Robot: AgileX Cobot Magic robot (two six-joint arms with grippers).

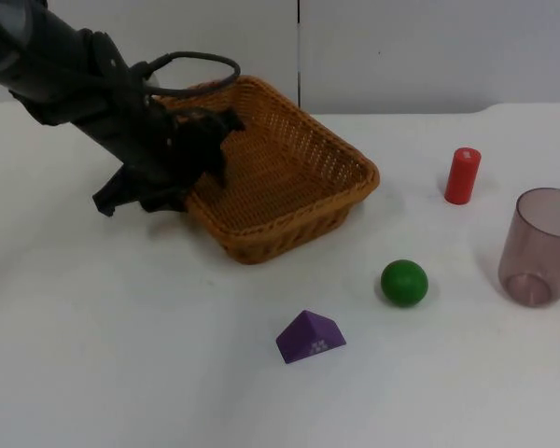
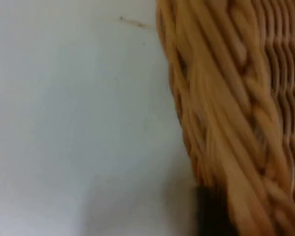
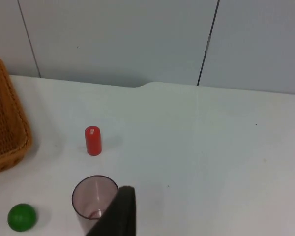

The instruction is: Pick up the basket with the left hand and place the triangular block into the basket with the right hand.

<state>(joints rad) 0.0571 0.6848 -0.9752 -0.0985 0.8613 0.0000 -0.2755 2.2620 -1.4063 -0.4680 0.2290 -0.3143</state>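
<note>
Purple triangular block [image 1: 311, 337] sits on the white table [image 1: 121, 355], lower centre of the top view, nothing touching it. Wicker basket [image 1: 289, 173] is up and left of it, upper centre, sitting flat on the table. Left gripper [image 1: 198, 154] is at the basket's left rim, one dark finger inside, the rest outside, closing on that rim. Left wrist view has the woven rim [image 2: 226, 123] close up over the white table.

Green ball [image 1: 404, 282] lies just right of and above the block. Red cylinder [image 1: 462, 175] stands upright further right. Translucent cup [image 1: 539, 247] stands at the right edge, upright.

Right arm waits; its black fingertip [image 3: 119, 214] hangs above the cup [image 3: 94, 199], can't tell if the fingers are spread or together.
</note>
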